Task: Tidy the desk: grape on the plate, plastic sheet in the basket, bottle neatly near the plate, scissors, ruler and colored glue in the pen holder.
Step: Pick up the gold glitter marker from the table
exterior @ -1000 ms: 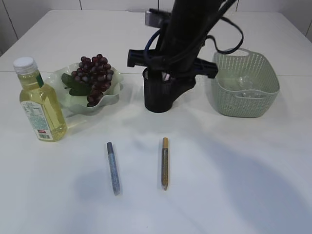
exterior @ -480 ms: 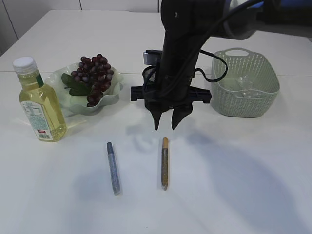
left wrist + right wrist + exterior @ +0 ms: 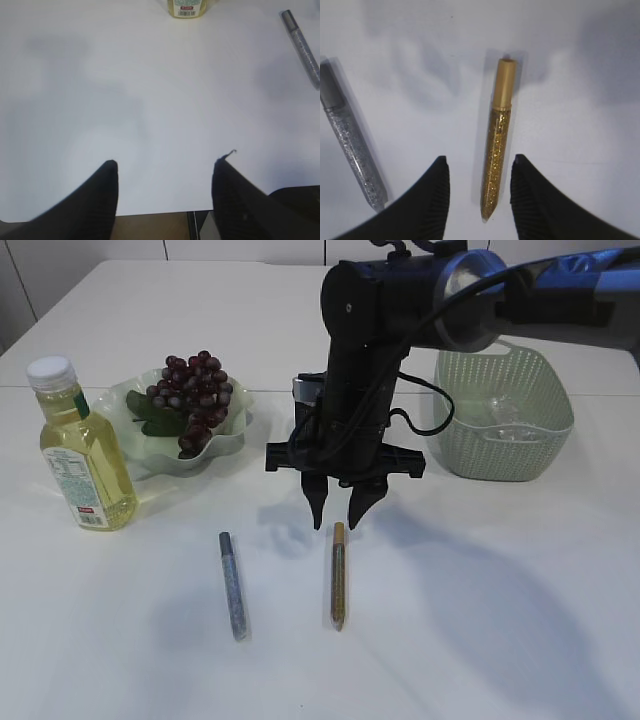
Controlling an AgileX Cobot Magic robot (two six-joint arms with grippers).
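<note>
Now that your right pincer [image 3: 338,513] has come away from the black pen holder [image 3: 310,408], which it covered a second ago, and dropped straight down toward the table [image 3: 500,620], it hangs released, fingers apart and pointing down, with nothing between them. The gold glitter glue pen [image 3: 497,153] lies flat straight below it; in the right wrist view its shaft runs up through the gap between the two fingers, cap end farthest from the pincer, tip nearest. The silver glitter glue pen [image 3: 232,584] lies to the left of that pincer, roughly parallel and apart from the gold one. Judging by this line-up, you are set to lower onto the gold pen, clench, and carry it back to the holder behind the pincer. Your left pincer [image 3: 165,192] is also released and empty, held over bare table, with the oil bottle [image 3: 188,8] far ahead of it and the silver pen ahead to its right. The grapes [image 3: 195,400] already sit on the green plate [image 3: 238,430], the bottle stands just beside that plate, and clear plastic seems to lie in the green basket [image 3: 505,410] to the right pincer's right. Both glue pens remain to be stowed.
</note>
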